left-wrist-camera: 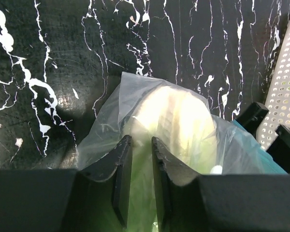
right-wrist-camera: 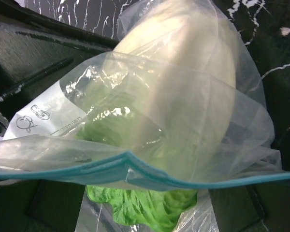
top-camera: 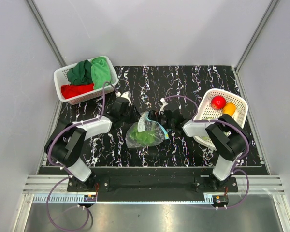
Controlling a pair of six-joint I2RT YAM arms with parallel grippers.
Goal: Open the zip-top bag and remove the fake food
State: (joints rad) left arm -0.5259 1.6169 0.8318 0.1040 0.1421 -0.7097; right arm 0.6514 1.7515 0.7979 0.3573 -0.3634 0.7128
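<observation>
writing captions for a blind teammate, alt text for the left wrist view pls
The left gripper, its fingers a narrow gap apart, sits over a clear zip-top bag holding a pale cabbage-like piece, on a black marbled table. A white mesh basket edges in at right.

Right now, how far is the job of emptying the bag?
Done: red piece and orange piece lie in the right basket. In hand: the left end effector straddles the zip-top bag's film. Left: pale cabbage piece and green leaf are inside it.
</observation>
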